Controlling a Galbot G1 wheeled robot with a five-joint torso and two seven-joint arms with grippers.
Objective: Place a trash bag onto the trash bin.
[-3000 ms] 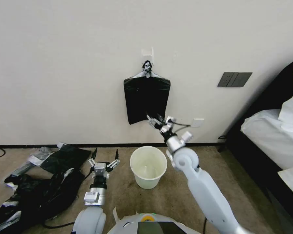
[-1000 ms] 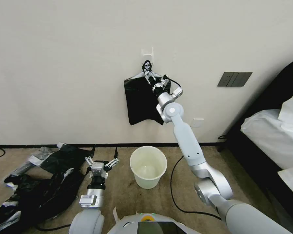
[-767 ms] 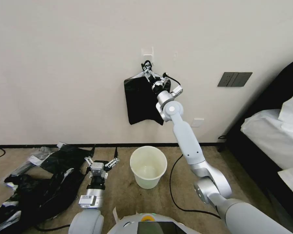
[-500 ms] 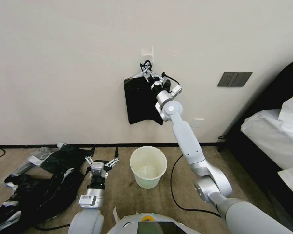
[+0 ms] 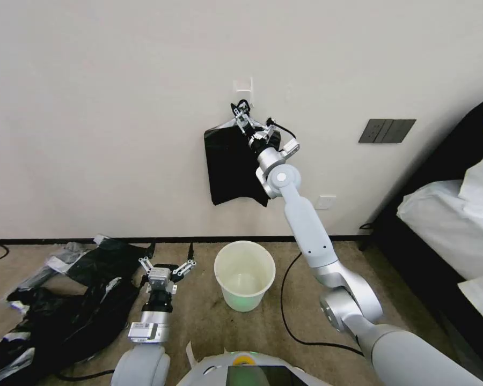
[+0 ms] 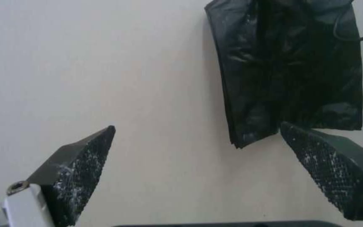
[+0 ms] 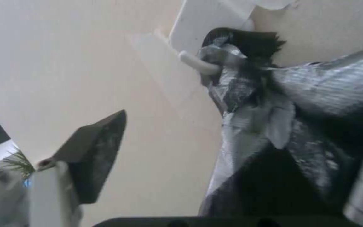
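Head view, left gripper [image 5: 173, 249]: it waits low, just to the left of the trash bin [image 5: 236, 300] and a little nearer to the robot. Its jaws stand wide apart and hold nothing. It seems to be parked there, ready to help at the rim.
Trash bin: it stands upright on the carpet, straight before the robot. It is round, white and tapered, with a pale green tint low inside. It has no lid and no liner yet.
Heap of plastic sheets [image 5: 59, 321]: black and grey, it lies on the carpet well to the left of the bin and apart from it.
Bundle of bags [image 5: 231, 166]: flat, black and rectangular, it hangs on the wall above and behind the bin. Its gathered top has a silvery-grey sheen.
Wall hook [image 7: 196, 63]: white, it passes through the tied neck, so the bundle hangs flat and within reach.
Right gripper [image 5: 240, 113]: it is raised to the neck of the bundle, high above the bin. In the right wrist view its jaws are spread, with the neck between them, and they do not clamp it yet.
Trash bag: a single bag cannot be told apart from the bundle. By judgement, one must first be drawn out.
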